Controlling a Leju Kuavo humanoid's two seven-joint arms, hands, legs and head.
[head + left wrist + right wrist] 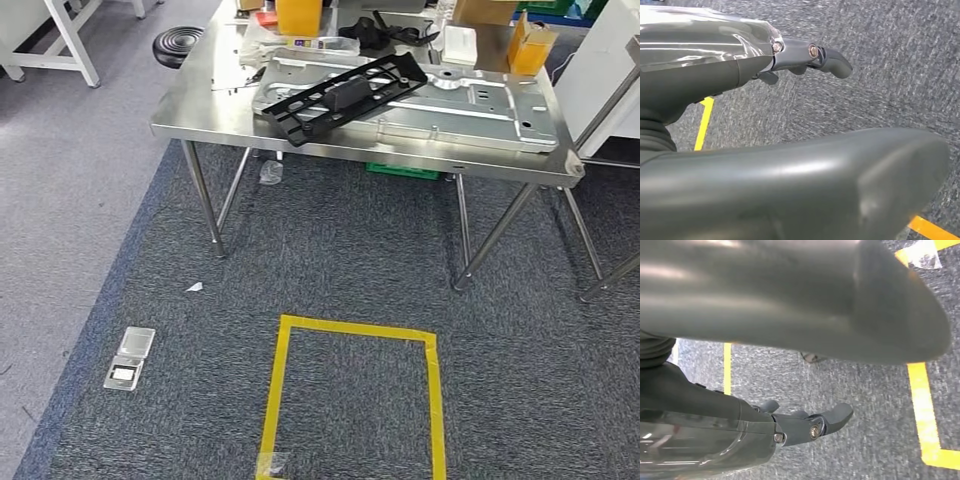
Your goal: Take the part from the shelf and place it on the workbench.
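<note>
The black part [343, 95] lies tilted on the steel table [196, 110] at twelve o'clock, atop a metal panel [468, 110]. Left hand [753, 125] and right hand [764, 360] hang over carpet, fingers [830, 60] extended, spread, holding nothing.

Black part lying on the steel tabletop

The part [343, 95] is a long, flat black plastic frame with open slots and a raised block at its middle; it lies slanted across a large silver sheet-metal panel [468, 105] on the tabletop [211, 115]. It sits well apart from both hands: the left hand [753, 65] and the right hand [764, 425] hang over the carpet, holding nothing, fingers straight.
</note>
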